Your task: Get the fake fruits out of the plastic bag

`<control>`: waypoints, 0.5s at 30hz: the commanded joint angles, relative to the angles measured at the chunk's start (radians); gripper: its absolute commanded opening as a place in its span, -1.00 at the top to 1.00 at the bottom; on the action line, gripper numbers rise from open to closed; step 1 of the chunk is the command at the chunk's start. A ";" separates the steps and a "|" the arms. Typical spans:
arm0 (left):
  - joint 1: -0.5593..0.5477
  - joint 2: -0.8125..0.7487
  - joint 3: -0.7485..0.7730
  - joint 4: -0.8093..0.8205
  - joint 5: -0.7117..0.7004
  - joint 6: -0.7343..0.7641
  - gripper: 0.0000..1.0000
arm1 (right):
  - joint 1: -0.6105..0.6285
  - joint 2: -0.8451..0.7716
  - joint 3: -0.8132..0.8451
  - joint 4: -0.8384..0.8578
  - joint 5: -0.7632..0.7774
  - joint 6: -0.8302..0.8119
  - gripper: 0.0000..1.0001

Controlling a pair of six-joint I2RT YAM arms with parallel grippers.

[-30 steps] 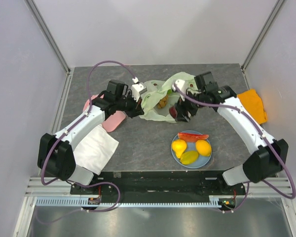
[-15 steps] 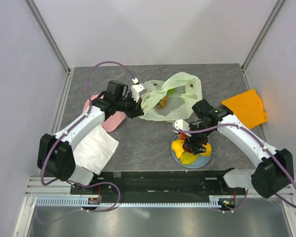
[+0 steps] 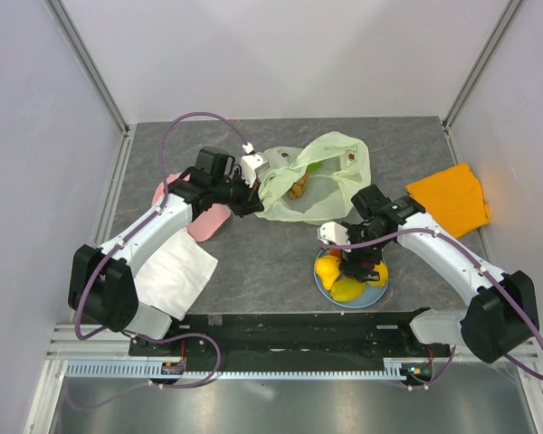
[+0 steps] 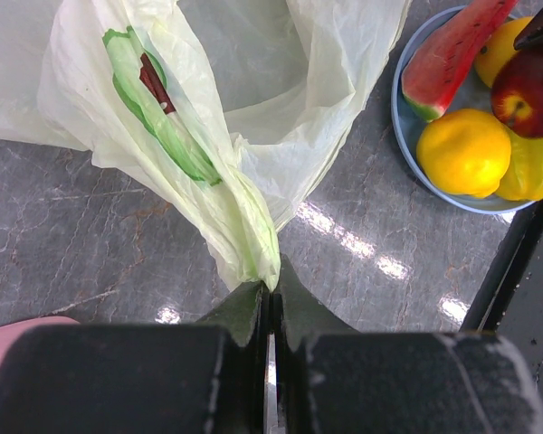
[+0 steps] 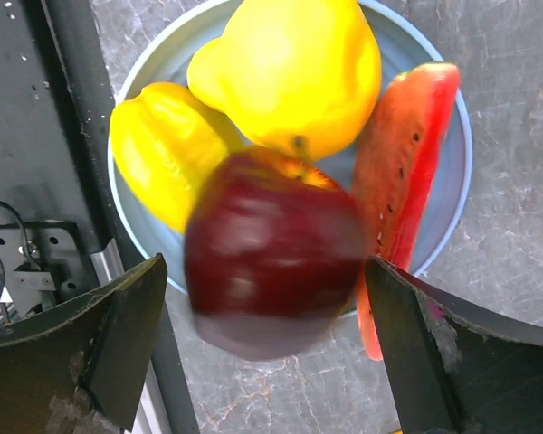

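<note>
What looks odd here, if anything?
The dark red apple looks smeared in the right wrist view, though the yellow fruit under it is sharp. It sits between the right gripper's wide-open fingers above the light-blue plate, so it is probably dropping. Nothing looks spilled or damaged.

A round light-blue plate point(image 3: 324, 291) sits near the front edge of a dark grey marbled bench point(image 3: 262, 262). A white folded cloth point(image 3: 174, 271) lies well to the plate's left, partly over the bench's front edge. A pink cloth point(image 3: 210, 221) lies farther back, also left of the plate. An orange cloth point(image 3: 452, 197) rests behind and right of the plate. Pale walls point(image 3: 281, 54) rise well behind the plate and on either side.
</note>
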 commanded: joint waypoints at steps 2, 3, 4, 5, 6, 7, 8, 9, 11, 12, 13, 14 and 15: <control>0.001 -0.010 0.032 0.029 0.009 -0.007 0.97 | 0.003 -0.023 0.033 -0.012 0.023 -0.019 -0.96; 0.003 -0.010 0.034 0.029 0.009 -0.007 0.97 | 0.001 -0.031 0.048 -0.022 0.025 -0.014 -0.96; 0.001 -0.008 0.032 0.029 0.009 -0.005 0.97 | 0.001 -0.034 0.092 -0.028 0.029 -0.001 -0.96; 0.003 -0.008 0.032 0.029 0.010 -0.007 0.97 | -0.002 -0.036 0.123 -0.029 0.029 0.022 -0.96; 0.001 -0.010 0.031 0.029 0.010 -0.007 0.97 | -0.022 -0.020 0.161 -0.029 0.020 0.067 -0.96; 0.003 -0.010 0.029 0.029 0.010 -0.008 0.97 | -0.037 -0.005 0.254 -0.032 -0.012 0.091 -0.96; 0.001 -0.008 0.029 0.029 0.010 -0.008 0.97 | -0.054 0.016 0.302 -0.039 -0.033 0.114 -0.96; 0.003 -0.007 0.026 0.028 0.015 -0.010 0.97 | -0.089 0.070 0.347 -0.037 -0.050 0.139 -0.96; 0.003 -0.005 0.026 0.029 0.023 -0.014 0.97 | -0.135 0.134 0.460 -0.013 -0.092 0.248 -0.96; 0.003 -0.004 0.028 0.031 0.021 -0.016 0.97 | -0.152 0.208 0.521 -0.005 -0.102 0.289 -0.96; 0.001 -0.004 0.031 0.031 0.021 -0.016 0.97 | -0.169 0.245 0.551 0.006 -0.119 0.365 -0.96; 0.001 -0.004 0.035 0.029 0.021 -0.016 0.97 | -0.187 0.280 0.575 0.036 -0.154 0.410 -0.96; 0.001 -0.004 0.038 0.026 0.020 -0.016 0.97 | -0.222 0.344 0.620 0.056 -0.181 0.449 -0.96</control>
